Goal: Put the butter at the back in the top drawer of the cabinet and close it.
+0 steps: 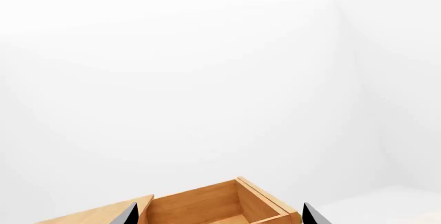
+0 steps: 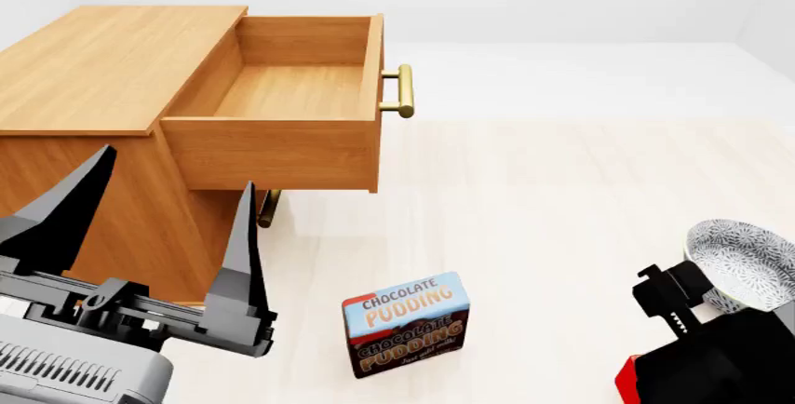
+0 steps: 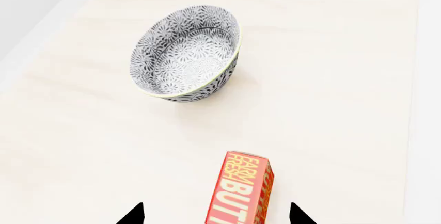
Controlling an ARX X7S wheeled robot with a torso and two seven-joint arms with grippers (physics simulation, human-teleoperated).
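The top drawer of the cabinet is pulled all the way out, and nothing is inside it. The left gripper has its two fingers wide apart and holds nothing. It hangs near the front of the drawer.

The butter lies on the floor close to a patterned bowl, well away from the cabinet. The right gripper has its fingers apart too, still above the butter, not squeezing it.

What could go wrong? The butter box is long and low. If one finger bumps it before the other, I think it could turn or slide toward the bowl. If the fingers close too high, it could slip out on the way to the drawer.

A chocolate pudding box stands between the butter and the cabinet. The arm could knock it when it carries the butter across. Also, the left gripper is close to the drawer and might get in the way.
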